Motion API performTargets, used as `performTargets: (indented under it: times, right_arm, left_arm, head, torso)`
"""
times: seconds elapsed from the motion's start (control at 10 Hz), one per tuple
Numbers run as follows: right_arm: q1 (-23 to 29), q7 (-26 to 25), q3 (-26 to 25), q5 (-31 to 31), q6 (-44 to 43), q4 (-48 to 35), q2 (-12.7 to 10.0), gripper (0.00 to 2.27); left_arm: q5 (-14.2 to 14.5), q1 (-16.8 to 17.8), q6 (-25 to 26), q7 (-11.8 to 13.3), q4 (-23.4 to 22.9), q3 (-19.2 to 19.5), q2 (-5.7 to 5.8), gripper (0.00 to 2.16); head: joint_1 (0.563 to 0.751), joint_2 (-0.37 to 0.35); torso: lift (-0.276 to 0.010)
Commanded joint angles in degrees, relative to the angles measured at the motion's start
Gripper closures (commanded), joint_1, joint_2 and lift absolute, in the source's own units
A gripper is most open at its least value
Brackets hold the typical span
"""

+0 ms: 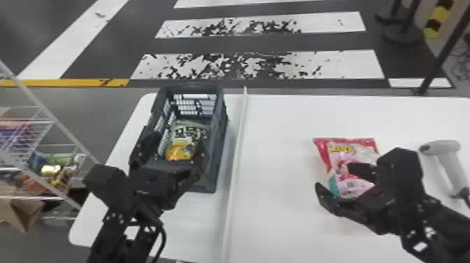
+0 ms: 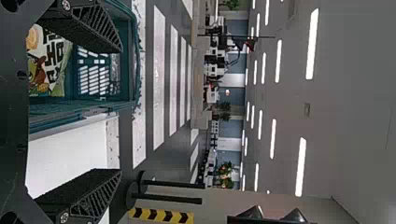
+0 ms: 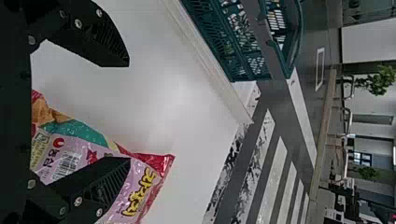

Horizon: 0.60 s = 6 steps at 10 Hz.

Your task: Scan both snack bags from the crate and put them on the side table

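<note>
The left claw [image 1: 179, 139] stood wide open over the crate [image 1: 217, 150]; the right claw [image 1: 334, 176], also open, had one finger over the pink snack bag [image 1: 344, 149].

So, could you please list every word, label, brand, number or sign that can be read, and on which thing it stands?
There is none that I can quote surely.
Pink snack bag: yellow lettering, wording uncertain; barcode, any digits too small to read.
Snack bag in the crate: large black characters, wording uncertain.
Black-and-yellow marking: stripes, no words that I can read.
</note>
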<state>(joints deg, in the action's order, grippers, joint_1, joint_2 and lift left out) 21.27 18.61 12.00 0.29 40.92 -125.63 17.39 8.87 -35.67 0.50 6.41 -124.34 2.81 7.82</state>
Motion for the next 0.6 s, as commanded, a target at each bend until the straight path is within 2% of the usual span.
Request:
performTargets:
  times: [0.0,0.1,0.2,0.3,0.5]
  right_arm:
    - [-0.7,0.2,-3.1,-2.0,0.0,0.5,-1.3,1.1]
    - [-1.4,0.0,-4.0,-2.0,0.7,1.4,-1.8,1.86]
    - [-1.9,0.0,-4.5,-1.9,0.7,2.8,-2.1,2.13]
    - [-2.5,0.1,-4.5,-1.8,-0.2,4.8,-2.1,2.25]
    - [-6.1,0.0,-3.3,-1.8,-4.6,12.0,-3.1,2.25]
  left_arm:
    - [0.0,0.0,0.0,0.0,0.1,0.0,0.0,0.08]
    - [-0.1,0.1,-0.2,0.0,0.2,0.0,-0.09,0.08]
    - [-0.1,0.1,0.0,0.0,0.4,-0.1,-0.17,0.08]
    - [-0.1,0.2,0.0,0.0,0.5,-0.2,-0.26,0.08]
    - [-0.1,0.2,0.0,0.0,0.6,-0.2,-0.35,0.08]
  head:
    - [0.695,0.16]
    - [0.695,0.145]
    - [0.695,0.135]
    - [0.695,0.119]
    - [0.695,0.106]
  torso:
    - [-0.087]
    - [-0.087]
    - [-0.087]
    - [-0.087]
    - [-0.087]
